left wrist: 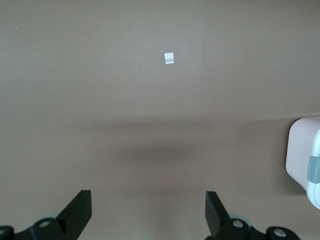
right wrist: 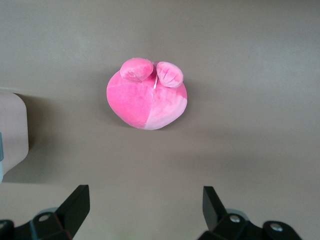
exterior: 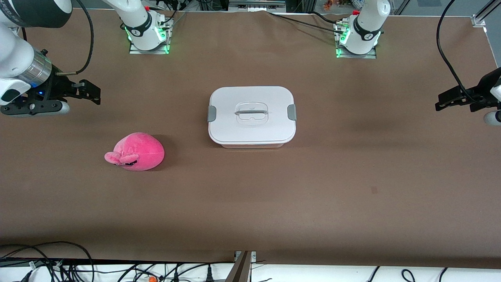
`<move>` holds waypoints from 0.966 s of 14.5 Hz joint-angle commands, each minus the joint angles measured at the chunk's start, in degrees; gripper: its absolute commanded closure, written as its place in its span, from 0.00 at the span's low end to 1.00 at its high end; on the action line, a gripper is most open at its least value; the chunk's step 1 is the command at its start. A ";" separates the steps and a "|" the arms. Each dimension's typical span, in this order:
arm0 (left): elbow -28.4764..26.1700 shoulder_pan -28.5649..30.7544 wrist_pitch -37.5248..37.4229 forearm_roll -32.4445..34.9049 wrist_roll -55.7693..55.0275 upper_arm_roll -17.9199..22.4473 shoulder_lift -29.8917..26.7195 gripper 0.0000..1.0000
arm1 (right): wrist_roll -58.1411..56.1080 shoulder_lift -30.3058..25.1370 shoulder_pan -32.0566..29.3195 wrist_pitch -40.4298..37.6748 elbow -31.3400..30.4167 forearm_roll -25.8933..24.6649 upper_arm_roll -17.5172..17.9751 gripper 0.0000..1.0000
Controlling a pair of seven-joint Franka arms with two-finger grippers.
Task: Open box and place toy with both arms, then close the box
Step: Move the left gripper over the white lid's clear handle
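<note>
The box (exterior: 251,115) stands mid-table with its white lid on; grey clips sit at both short ends and the clear handle is in the middle. The pink plush toy (exterior: 135,152) lies on the cloth toward the right arm's end, nearer the front camera than the box. My right gripper (exterior: 93,93) hangs open and empty over bare cloth at that end; its wrist view shows the toy (right wrist: 146,100) and a box corner (right wrist: 11,130) past the right gripper (right wrist: 145,197). My left gripper (exterior: 441,101) hovers open and empty at the left arm's end; the left gripper (left wrist: 148,200) faces bare cloth.
Brown cloth covers the table. The two arm bases (exterior: 148,31) (exterior: 358,35) stand along its edge farthest from the front camera. A small white tag (left wrist: 169,58) lies on the cloth under the left arm. Cables (exterior: 58,266) run below the table's near edge.
</note>
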 commanded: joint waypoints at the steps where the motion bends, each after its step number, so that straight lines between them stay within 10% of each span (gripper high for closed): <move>1: 1.35 -0.05 -1.05 1.47 -0.35 -0.16 0.49 0.00 | -0.93 0.25 -0.19 -0.89 0.99 0.90 -0.02 0.00; 14: 1.34 -8.38 -1.84 0.68 -0.17 -0.68 1.54 0.00 | -0.75 0.25 0.16 -1.59 1.08 0.90 0.42 0.00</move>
